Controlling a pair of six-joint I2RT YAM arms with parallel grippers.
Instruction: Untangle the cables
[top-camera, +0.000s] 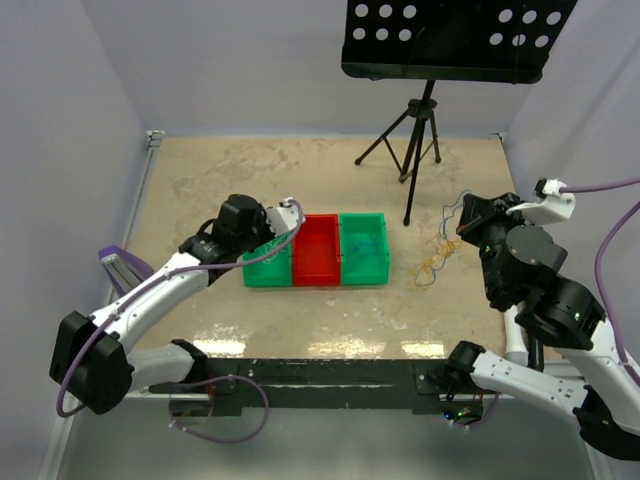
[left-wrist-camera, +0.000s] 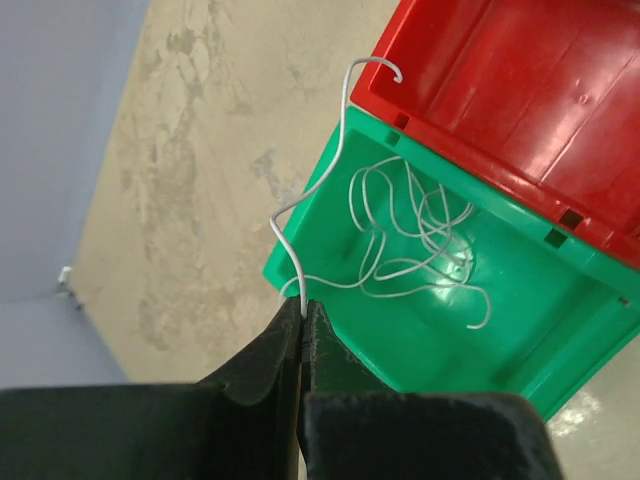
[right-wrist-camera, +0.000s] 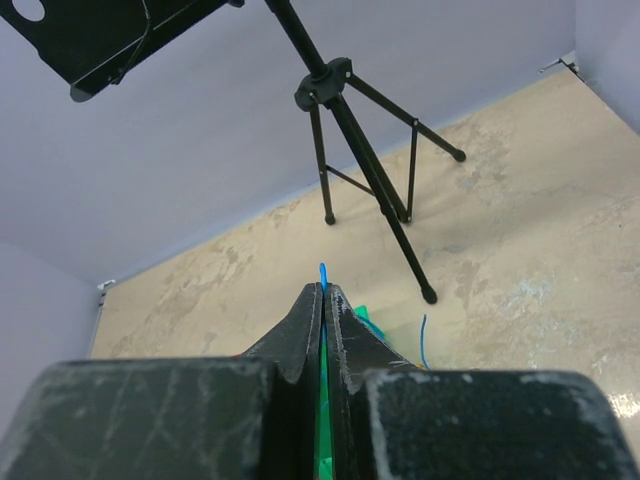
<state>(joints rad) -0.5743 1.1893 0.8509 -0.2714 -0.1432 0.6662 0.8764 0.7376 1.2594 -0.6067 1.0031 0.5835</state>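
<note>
While the left claw (left-wrist-camera: 301, 312) pinches the white cable (left-wrist-camera: 400, 240) directly above the green bin (left-wrist-camera: 560, 370), the right claw (right-wrist-camera: 323, 295) pinches a blue cable (right-wrist-camera: 322, 275) well apart.

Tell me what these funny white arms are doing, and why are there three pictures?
They are two robot arms, each with a two-finger pincher. One picture comes from a camera above; the other two come from little cameras on the arms' wrists. On the table sit three bins: a green bin, a red bin and another green bin. The left gripper is shut on a thin white cable, most of which lies coiled in the first green bin. The right gripper is shut on a blue cable. More tangled cables lie on the table beside a black tripod stand.
</note>
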